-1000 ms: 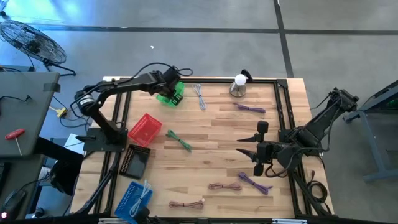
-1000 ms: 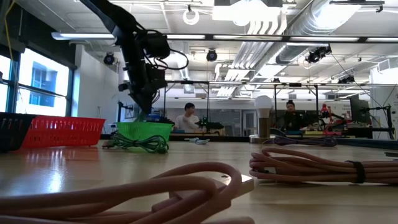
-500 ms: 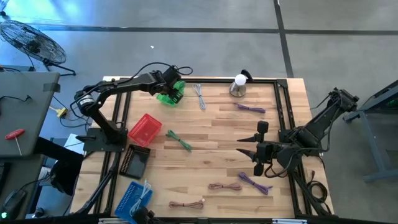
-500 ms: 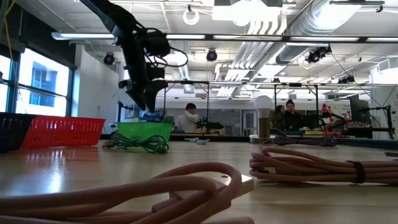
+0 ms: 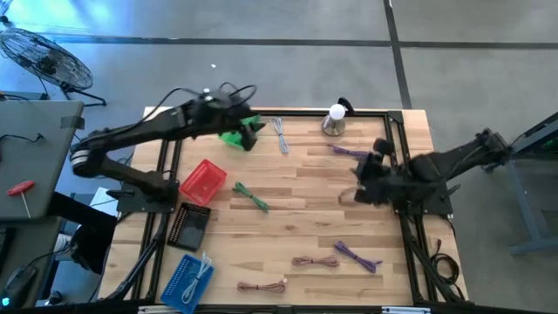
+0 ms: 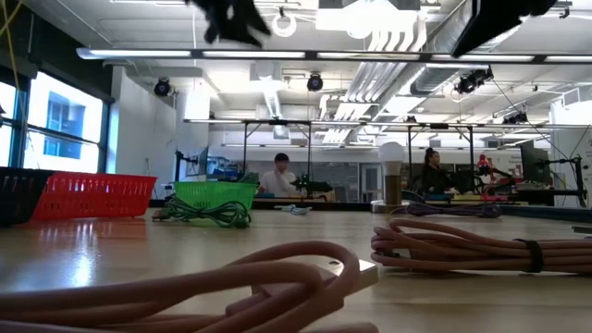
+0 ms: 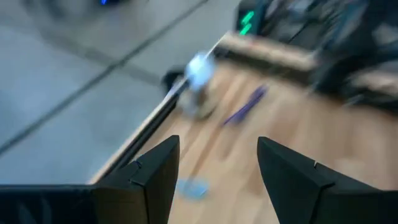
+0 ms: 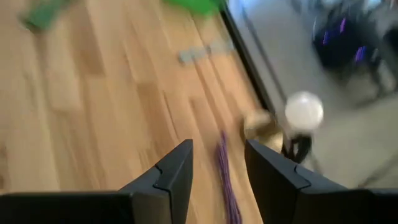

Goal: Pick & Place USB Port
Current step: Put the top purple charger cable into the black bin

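Several coiled USB cables lie flat on the wooden table: a green one (image 5: pixel 250 196), a pale one (image 5: pixel 279 135), purple ones (image 5: pixel 351 151) (image 5: pixel 357 255) and pink ones (image 5: pixel 314 261) (image 6: pixel 444 248). My left gripper (image 5: pixel 253 133) (image 7: pixel 217 149) hangs open and empty, high above the table beside the green basket (image 5: pixel 231 138). My right gripper (image 5: pixel 364 170) (image 8: pixel 217 152) hangs open and empty above the table's right side, short of the far purple cable (image 8: pixel 225 180).
A red basket (image 5: pixel 203 181), a black basket (image 5: pixel 190 227) and a blue basket (image 5: pixel 187 279) stand along the left side. A light bulb on its base (image 5: pixel 336 118) stands at the far edge. People sit in the room beyond the table (image 6: pixel 277 178).
My left gripper has risen from the green basket, going up out of the low view's middle and a little toward the table's right. My right gripper has gone down and toward the far edge and has turned toward the far purple cable.
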`<state>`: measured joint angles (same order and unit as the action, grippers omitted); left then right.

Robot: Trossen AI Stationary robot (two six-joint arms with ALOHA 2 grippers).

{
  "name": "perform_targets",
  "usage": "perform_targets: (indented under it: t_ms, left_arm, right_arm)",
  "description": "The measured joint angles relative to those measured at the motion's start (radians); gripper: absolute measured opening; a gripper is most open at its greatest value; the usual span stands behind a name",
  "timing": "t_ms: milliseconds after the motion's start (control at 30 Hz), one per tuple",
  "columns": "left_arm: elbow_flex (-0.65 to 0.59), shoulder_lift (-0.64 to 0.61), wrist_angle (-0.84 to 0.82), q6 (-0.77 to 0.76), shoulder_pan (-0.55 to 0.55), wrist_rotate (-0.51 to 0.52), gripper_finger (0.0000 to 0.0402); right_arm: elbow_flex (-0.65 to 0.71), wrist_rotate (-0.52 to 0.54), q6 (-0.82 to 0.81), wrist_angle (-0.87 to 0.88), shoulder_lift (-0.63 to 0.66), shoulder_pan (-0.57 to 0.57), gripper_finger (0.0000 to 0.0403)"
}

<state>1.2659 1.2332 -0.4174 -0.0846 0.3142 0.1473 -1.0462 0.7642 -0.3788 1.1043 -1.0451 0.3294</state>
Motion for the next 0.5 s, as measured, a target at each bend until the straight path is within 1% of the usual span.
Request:
perform_targets:
  t_ms: [67, 200, 400, 500]
  left_arm:
    - [0.000, -0.052, 0.020, 0.002, -0.049, -0.001, 0.0208]
    - [0.000, -0.113, 0.024, 0.002, -0.135, 0.019, 0.0208]
    - [0.000, -0.121, 0.016, 0.021, -0.230, 0.086, 0.0208]
    - [0.000, -0.119, 0.018, 0.028, -0.260, 0.094, 0.0208]
  right_arm:
    - [0.000, -0.089, 0.045, -0.010, 0.018, -0.098, 0.0138]
    - [0.000, -0.271, 0.229, -0.056, 0.025, -0.312, 0.0138]
    - [0.000, -0.554, 0.473, -0.121, -0.036, -0.670, 0.0138]
    - [0.000, -0.673, 0.563, -0.123, -0.098, -0.811, 0.0138]
